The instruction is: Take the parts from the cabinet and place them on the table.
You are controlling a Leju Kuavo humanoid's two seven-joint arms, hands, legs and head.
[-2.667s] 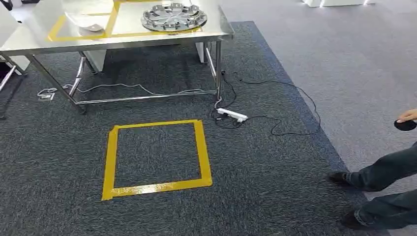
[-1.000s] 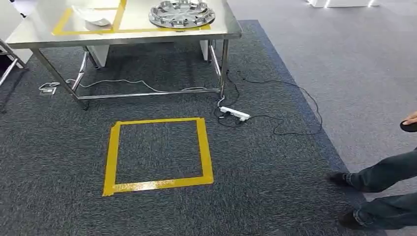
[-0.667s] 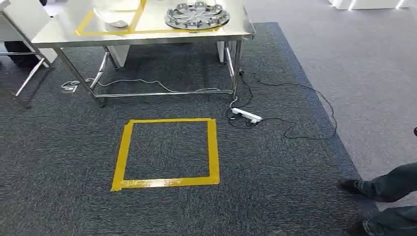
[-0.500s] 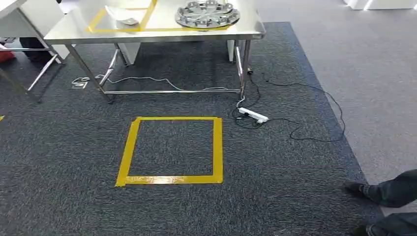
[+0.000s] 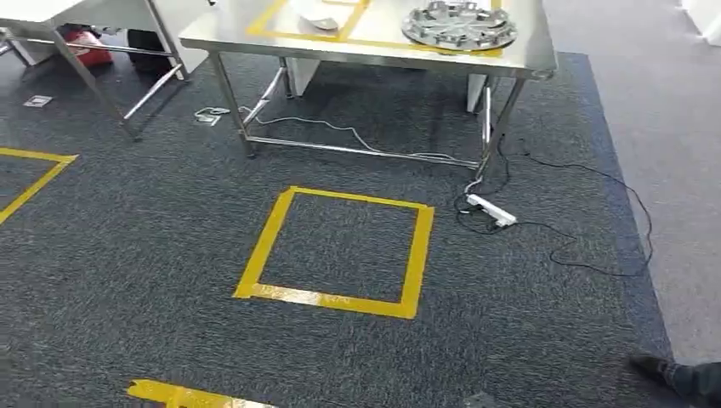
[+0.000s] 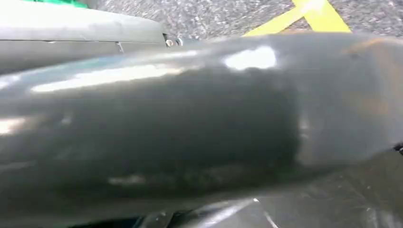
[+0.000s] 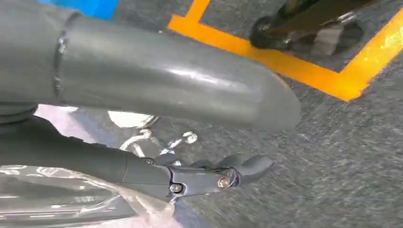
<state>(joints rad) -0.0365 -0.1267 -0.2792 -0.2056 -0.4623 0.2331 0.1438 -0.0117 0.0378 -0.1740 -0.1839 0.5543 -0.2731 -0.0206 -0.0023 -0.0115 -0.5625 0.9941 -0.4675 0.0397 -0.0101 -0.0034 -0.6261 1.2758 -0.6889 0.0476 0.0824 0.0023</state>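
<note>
grey carpet [image 5: 127, 255] bears a yellow tape square [image 5: 340, 252] before the steel table [image 5: 374, 38]; hand states unclear.

Right hand [image 7: 157, 142] seen from its wrist camera: the thick grey thumb [image 7: 166, 80] stretches out long and straight above the carpet [image 7: 332, 156], and beneath it the dark fingers [image 7: 209, 178] reach the same way, tips slightly curled. A clear plastic covering lies on the hand itself; no part is seen in those fingers. On the left wrist camera, a blurred grey cover fills the frame, hand pose unreadable.
</note>
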